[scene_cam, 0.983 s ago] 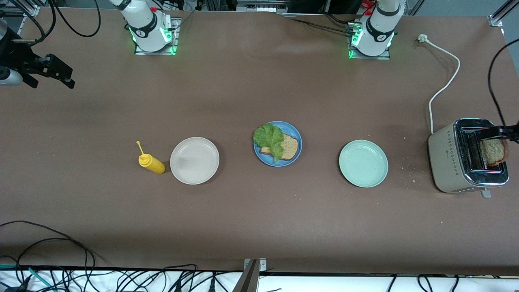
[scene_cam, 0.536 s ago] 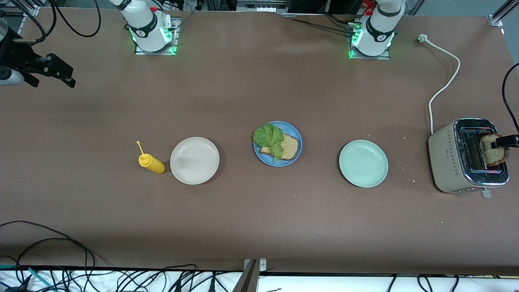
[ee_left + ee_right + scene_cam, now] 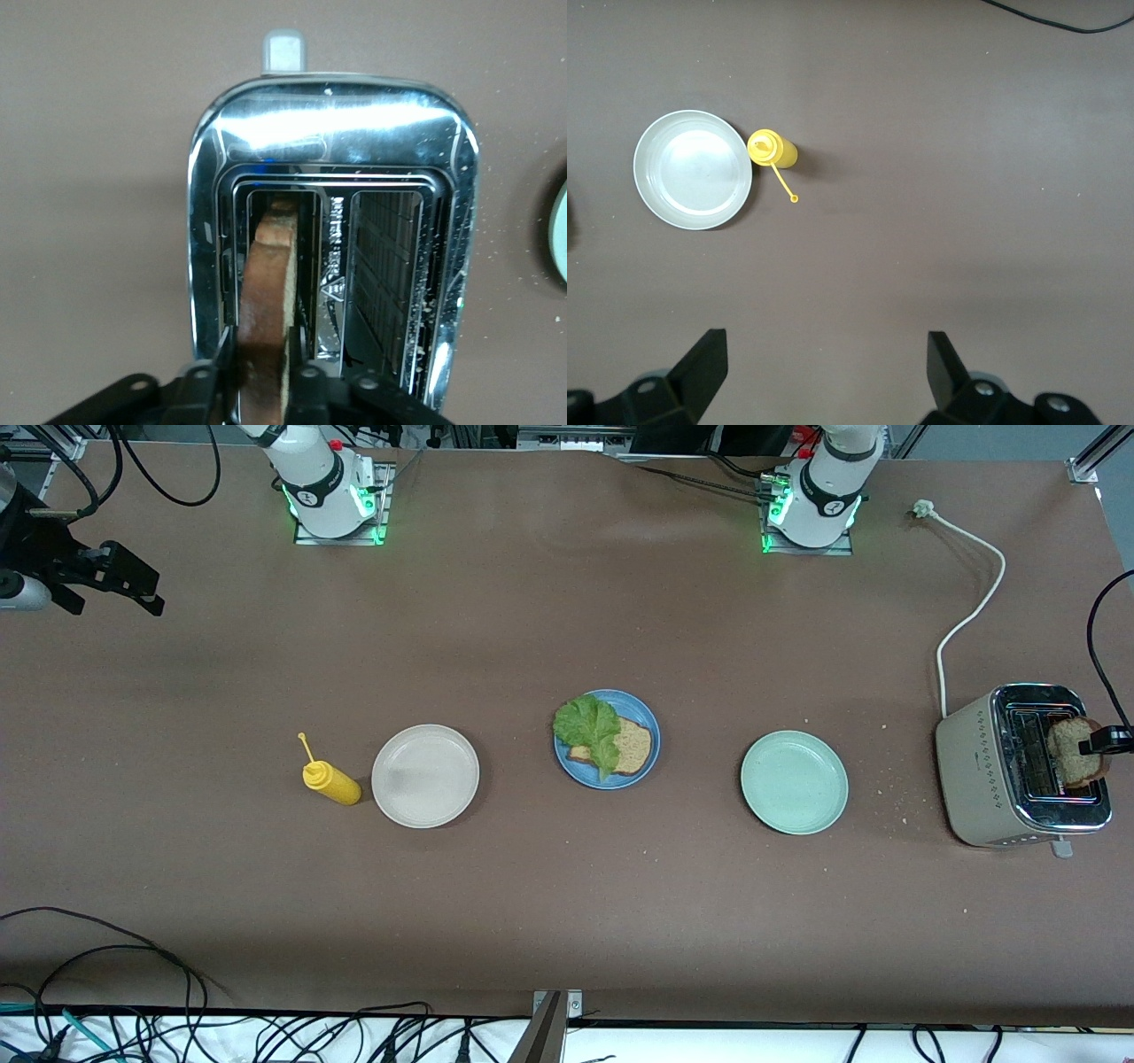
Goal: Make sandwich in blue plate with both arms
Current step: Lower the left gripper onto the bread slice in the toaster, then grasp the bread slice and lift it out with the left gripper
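A: How far along does the sandwich look?

B: About halfway, I'd judge. The round matte blue plate (image 3: 647,771) sits mid-tabletop between the beige-white plate (image 3: 425,776) and the pale mint-green plate (image 3: 794,781). On it lies one brown wholegrain bread slice (image 3: 631,747) with a ruffled green lettuce leaf (image 3: 588,728) laid over it.

A: And the top slice?

B: The second brown bread slice (image 3: 265,341) stands upright in a slot of the chrome-topped beige toaster (image 3: 983,775) at the left arm's end. The left gripper (image 3: 263,382) is over that slot, its fingers pinching the slice's crust on both sides.

A: The other arm?

B: It waits; the right gripper (image 3: 824,354) hangs spread and empty above bare tabletop (image 3: 532,903), near the yellow squeeze bottle (image 3: 331,781).

A: So what's left?

B: Lifting that slice out, carrying it across and laying it on the lettuce.
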Motion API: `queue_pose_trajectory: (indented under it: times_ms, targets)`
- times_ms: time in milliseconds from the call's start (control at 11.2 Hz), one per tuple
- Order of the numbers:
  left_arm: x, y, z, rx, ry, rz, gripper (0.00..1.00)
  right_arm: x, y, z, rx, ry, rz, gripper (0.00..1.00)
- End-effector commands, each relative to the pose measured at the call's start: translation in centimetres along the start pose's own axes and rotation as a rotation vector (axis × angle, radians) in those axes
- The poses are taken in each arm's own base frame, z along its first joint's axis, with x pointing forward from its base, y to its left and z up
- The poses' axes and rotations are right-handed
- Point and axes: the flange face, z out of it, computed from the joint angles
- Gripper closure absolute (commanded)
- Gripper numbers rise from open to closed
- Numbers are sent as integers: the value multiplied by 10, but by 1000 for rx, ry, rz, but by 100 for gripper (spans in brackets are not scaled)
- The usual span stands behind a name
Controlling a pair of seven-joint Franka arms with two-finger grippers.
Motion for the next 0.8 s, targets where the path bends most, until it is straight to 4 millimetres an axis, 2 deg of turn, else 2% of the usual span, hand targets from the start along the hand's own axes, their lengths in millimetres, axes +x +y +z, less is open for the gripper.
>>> queue_pose_trajectory:
  times_ms: [0,179,268,447,536,625,715]
  targets:
    - [0,1,-12,-34,-3,4,100,1,0,-7,5,-3,-1,0]
    - [-4,15,-46,-35,-24,26,100,1,0,-7,5,-5,1,0]
    - [-10,27,-75,-35,-33,41,100,1,0,-7,5,-3,-1,0]
    - [-13,83,-122,-28,-55,119,100,1,-1,-8,3,-3,-2,0]
    - [-13,119,-137,-21,-66,170,100,1,-4,-8,3,-2,-7,0]
    - [-14,157,-147,-27,-84,219,100,1,-3,-8,4,-3,-5,0]
    - [-13,199,-147,-32,-126,284,100,0,-2,-7,5,-11,-4,0]
